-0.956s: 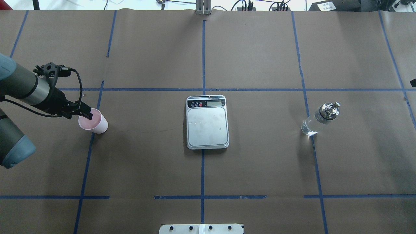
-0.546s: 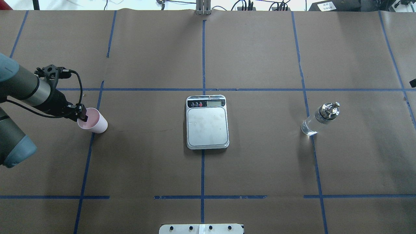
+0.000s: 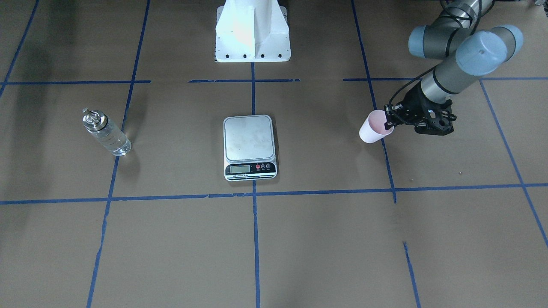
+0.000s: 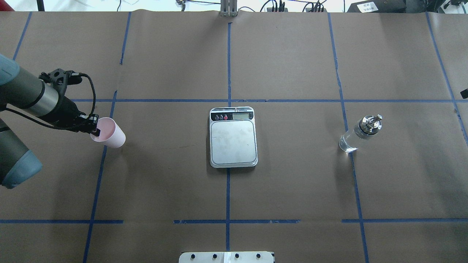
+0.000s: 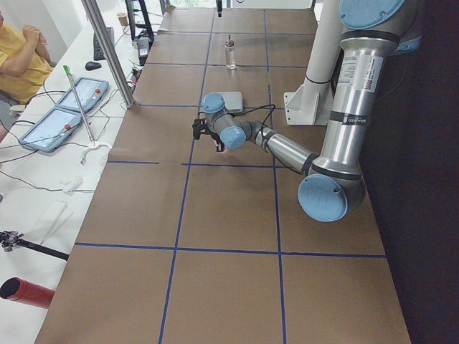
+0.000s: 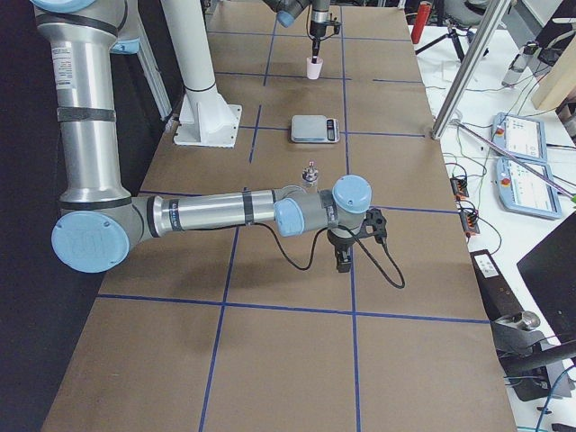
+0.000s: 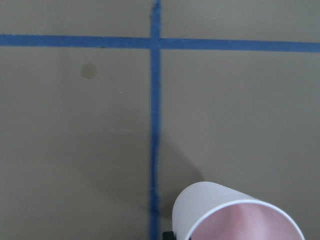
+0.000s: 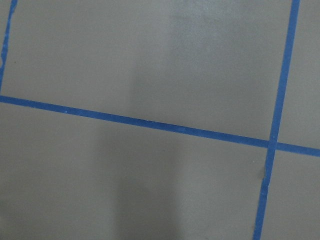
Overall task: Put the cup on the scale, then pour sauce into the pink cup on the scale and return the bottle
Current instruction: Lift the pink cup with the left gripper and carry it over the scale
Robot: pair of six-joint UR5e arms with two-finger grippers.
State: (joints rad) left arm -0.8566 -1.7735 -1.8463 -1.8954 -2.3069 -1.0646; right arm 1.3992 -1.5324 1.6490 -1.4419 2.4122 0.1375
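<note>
The pale pink cup [image 4: 109, 133] is at the table's left side, tilted, and looks just off the paper; it also shows in the front view [image 3: 373, 128] and the left wrist view [image 7: 230, 215]. My left gripper [image 4: 93, 126] is shut on its rim, one finger inside the cup. The scale [image 4: 233, 140] lies at the table's middle with its platform bare. The clear glass bottle [image 4: 360, 133] with a silver pourer stands upright at the right, holding clear liquid. My right gripper [image 6: 342, 261] hangs over bare paper near the bottle; I cannot tell if it is open or shut.
Blue tape lines cross the brown paper cover. The white robot pedestal [image 3: 252, 34] stands at the robot's edge behind the scale. A metal pole [image 5: 107, 50], tablets [image 5: 72, 107] and a seated person [image 5: 18, 50] are beyond the far edge.
My left gripper closed on the cup's rim, then carried the cup slightly right toward the scale, tilting it. The scale and bottle have not moved.
</note>
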